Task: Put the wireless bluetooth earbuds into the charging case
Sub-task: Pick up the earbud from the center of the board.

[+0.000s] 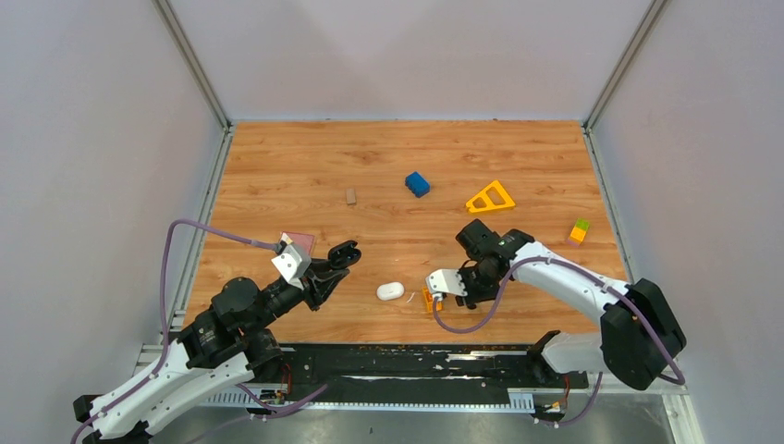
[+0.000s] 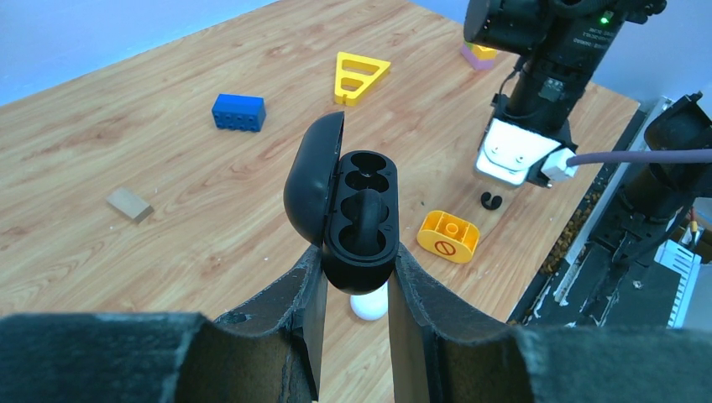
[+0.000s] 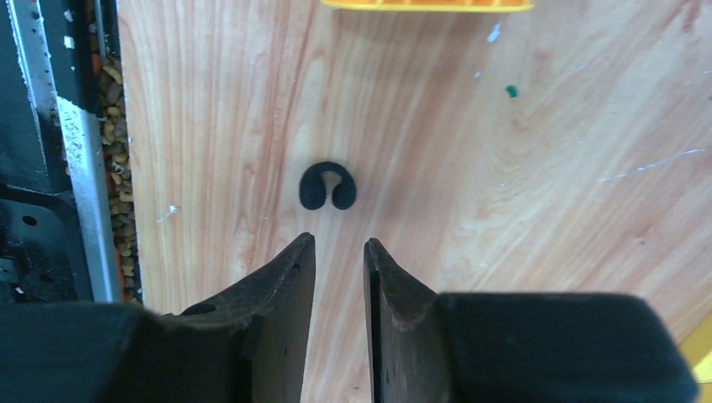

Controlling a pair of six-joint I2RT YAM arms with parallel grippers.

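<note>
The charging case (image 2: 357, 210) here is black, not white. It is held upright with its hinged lid swung open to the left, and my left gripper (image 2: 357, 256) is shut on its lower end. A black curved earbud (image 2: 367, 220) lies in the nearer wells; the farther wells are empty. In the top view the case (image 1: 345, 251) hangs above the table at centre left. A second earbud (image 3: 327, 185), black and C-shaped, lies on the wood just ahead of my right gripper (image 3: 336, 242). That gripper is open, a narrow gap between its fingers with nothing in it.
A white oval pebble (image 1: 389, 291) lies between the arms, with a yellow round-cornered block (image 2: 447, 236) beside the right gripper. Farther back are a blue brick (image 1: 417, 183), a yellow triangle (image 1: 491, 197), a small wooden block (image 1: 351, 195) and a green-orange block (image 1: 580, 229). The table's black front rail (image 3: 50, 168) is close to the loose earbud.
</note>
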